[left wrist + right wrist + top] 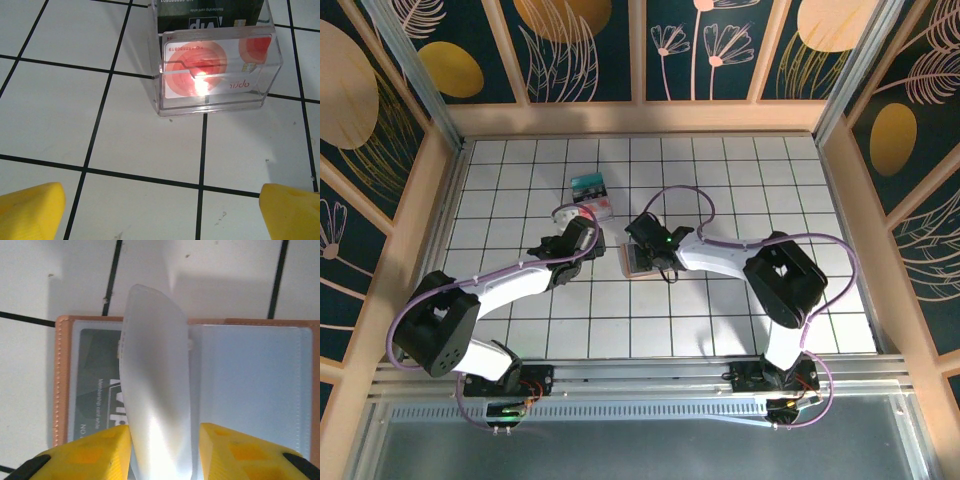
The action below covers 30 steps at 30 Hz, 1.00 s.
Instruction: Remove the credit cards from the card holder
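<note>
- ahead of the left claw (162,212), spread wide and empty, a clear box (210,109) holds a red-and-white card (220,65).
- the right claw (162,455) pinches a frosted sleeve (157,380) of the open card holder (62,380) beneath it; a dark card (97,385) sits pocketed to its left.

Card holder (260,385) right of box (210,108); credit cards (215,67) in box.
</note>
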### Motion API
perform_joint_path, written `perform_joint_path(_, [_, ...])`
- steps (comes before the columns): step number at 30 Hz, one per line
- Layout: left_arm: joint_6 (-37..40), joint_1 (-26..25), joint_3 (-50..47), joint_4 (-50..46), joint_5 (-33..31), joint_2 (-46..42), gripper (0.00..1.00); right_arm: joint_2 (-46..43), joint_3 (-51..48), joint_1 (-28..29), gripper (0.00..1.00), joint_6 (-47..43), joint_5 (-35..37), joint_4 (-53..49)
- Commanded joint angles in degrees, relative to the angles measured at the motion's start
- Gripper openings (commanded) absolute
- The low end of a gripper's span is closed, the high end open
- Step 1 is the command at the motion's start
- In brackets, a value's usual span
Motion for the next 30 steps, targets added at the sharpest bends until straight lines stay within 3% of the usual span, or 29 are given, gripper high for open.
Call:
perform_joint_path(1, [1.32,-0.24,1.71,0.7,-0.06,-0.94,0.99,-2.58,-1.77,-1.17,0.41,1.65,3.5,-2.65])
perform_joint_path(13, [6.52,-8.35,7.09,-0.13,-3.64,5.37,0.99,-6.48,-7.19,-4.73,0.4,1.96,1.46,-0.16])
perform_joint_path(20, [7.35,-10.39,9.81,1.01,0.12,11.17,0.99,-7.83,-10.38,-7.15,0.39,2.05,-1.08,2.65])
perform_joint_path(30, [7.27,-11.55,12.49,0.45,-0.22,17.21,0.99,-11.66,-14.21,-10.71,0.32,3.48,-3.16,5.61])
